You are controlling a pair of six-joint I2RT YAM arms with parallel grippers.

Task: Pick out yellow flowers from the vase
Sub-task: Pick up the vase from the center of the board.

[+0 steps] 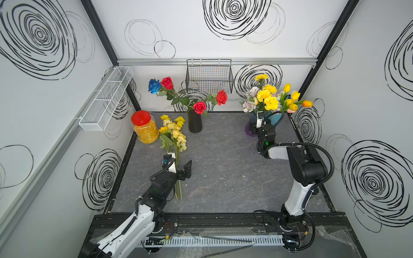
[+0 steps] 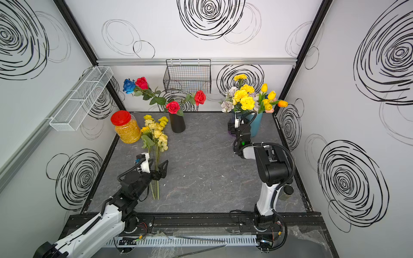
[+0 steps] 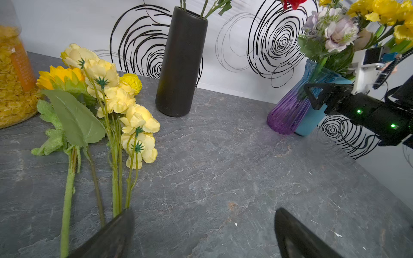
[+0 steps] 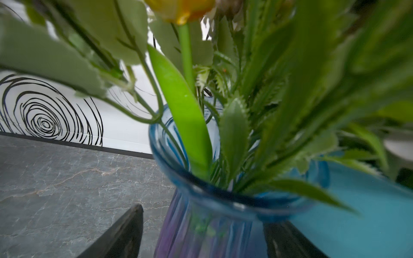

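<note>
Yellow flowers lie partly on the desk, partly in the vase
The left hand is spread wide over the laid stems. The right hand is wide astride the vase neck, one finger hidden behind glass. The label on the jar is unreadable.

Left arm bent low, left pincer spread wide, right arm stretched far forward, right pincer parted

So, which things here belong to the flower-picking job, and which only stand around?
Job: upright yellow flowers, blue-purple vase, yellow flowers lying on the table, right end effector.
Standing around: black vase of roses, red-lidded jar, black wire basket, white wire basket.
</note>
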